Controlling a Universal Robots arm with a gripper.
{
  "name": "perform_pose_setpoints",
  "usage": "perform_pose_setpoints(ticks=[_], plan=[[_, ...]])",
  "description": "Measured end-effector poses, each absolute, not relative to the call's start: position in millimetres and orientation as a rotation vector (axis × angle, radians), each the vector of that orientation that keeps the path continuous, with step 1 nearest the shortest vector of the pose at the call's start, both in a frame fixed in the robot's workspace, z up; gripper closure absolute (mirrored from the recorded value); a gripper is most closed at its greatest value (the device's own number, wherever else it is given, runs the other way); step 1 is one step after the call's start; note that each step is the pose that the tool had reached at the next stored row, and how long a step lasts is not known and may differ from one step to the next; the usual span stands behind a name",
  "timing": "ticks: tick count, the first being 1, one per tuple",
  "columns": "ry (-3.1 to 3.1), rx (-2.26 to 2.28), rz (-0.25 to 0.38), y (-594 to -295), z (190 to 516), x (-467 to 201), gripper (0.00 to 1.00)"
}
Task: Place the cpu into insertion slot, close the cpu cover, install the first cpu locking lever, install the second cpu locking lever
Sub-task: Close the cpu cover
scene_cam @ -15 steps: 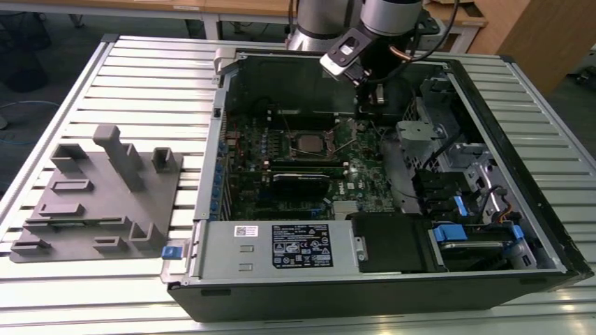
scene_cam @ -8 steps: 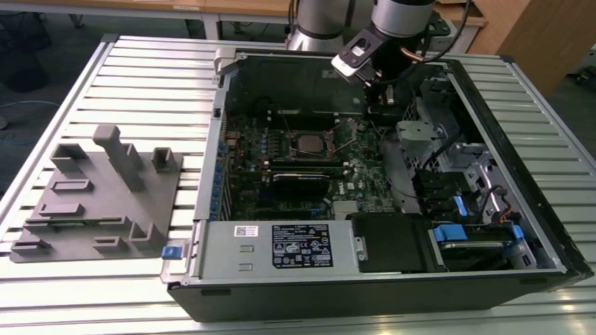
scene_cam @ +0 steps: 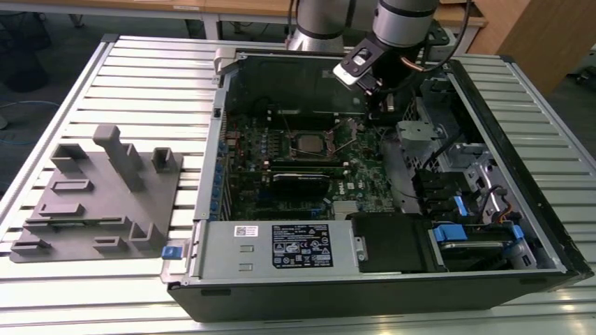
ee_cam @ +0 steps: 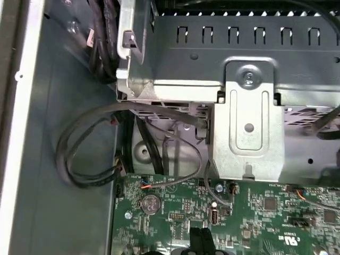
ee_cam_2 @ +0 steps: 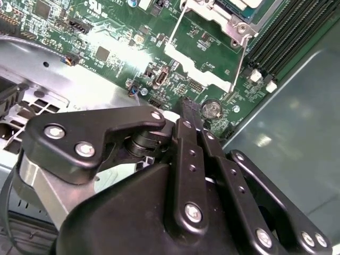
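In the exterior view the cpu (scene_cam: 308,143), a silvery-tan square, lies in the insertion slot (scene_cam: 289,132) at the middle of the green motherboard. The silvery cpu cover (ee_cam_2: 227,17) stands open to the right of it, and two thin wire levers (ee_cam_2: 241,59) run alongside the socket. Whether they are latched I cannot tell. My gripper (scene_cam: 379,112) hangs inside the case toward the exterior view's right of the socket, apart from it. In both wrist views its black fingers (ee_cam_2: 187,109) are shut on nothing above the board's edge near a coin cell (ee_cam: 150,202). The gripper's tip (ee_cam: 201,240) pokes in at the frame edge.
The open computer case (scene_cam: 214,160) lies on a slatted metal table (scene_cam: 139,77). A grey fixture block (scene_cam: 98,195) stands at the exterior view's left. A metal drive cage (ee_cam: 249,106) and looping black cables (ee_cam: 79,159) sit close to the gripper. The power supply (scene_cam: 279,244) fills the near side.
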State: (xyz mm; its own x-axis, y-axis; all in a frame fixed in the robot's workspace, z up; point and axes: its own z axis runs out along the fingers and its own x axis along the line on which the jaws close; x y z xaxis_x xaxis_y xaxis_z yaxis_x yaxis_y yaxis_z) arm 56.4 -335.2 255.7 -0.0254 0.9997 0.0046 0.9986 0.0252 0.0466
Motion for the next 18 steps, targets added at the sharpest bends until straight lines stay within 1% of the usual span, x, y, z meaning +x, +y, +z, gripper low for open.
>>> perform_pose_setpoints(ticks=[10, 18], plan=[[2.225, 2.175, 0.057, -335, 240, 55, 0.90], [2.225, 2.175, 0.057, -335, 235, 33, 0.90]])
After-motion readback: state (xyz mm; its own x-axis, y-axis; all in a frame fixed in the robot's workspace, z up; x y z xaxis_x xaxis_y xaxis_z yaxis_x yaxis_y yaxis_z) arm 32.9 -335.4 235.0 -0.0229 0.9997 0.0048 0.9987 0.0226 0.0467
